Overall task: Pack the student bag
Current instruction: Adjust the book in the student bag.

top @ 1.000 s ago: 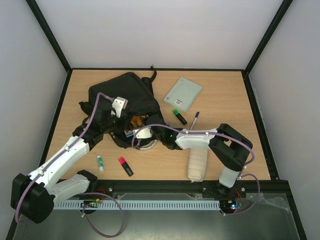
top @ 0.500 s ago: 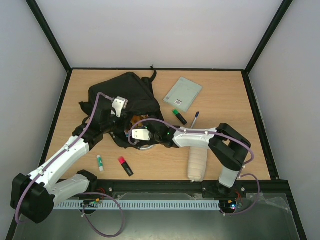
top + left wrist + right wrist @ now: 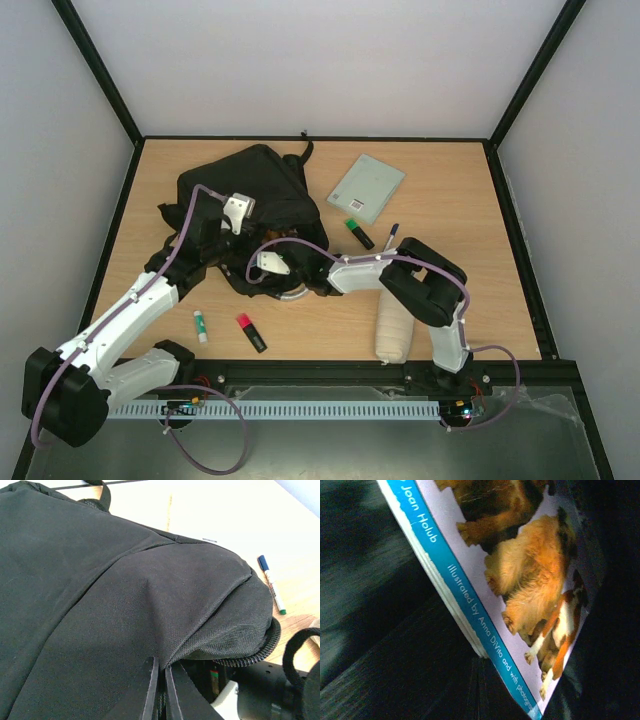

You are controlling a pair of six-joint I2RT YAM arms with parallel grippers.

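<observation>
My right gripper (image 3: 481, 695) is a dark blur at the bottom edge of its wrist view, fingers closed. I cannot tell whether they pinch the book (image 3: 520, 580) or cloth. The book's cover runs off the top and bottom, its lettering cut short. From above, those fingers are lost inside the bag (image 3: 255, 185), and the book is only a brown scrap. My left gripper (image 3: 160, 690) is cropped at the bottom. A red-and-green thing (image 3: 214, 672) under the zip (image 3: 250, 652) is too small to name.
</observation>
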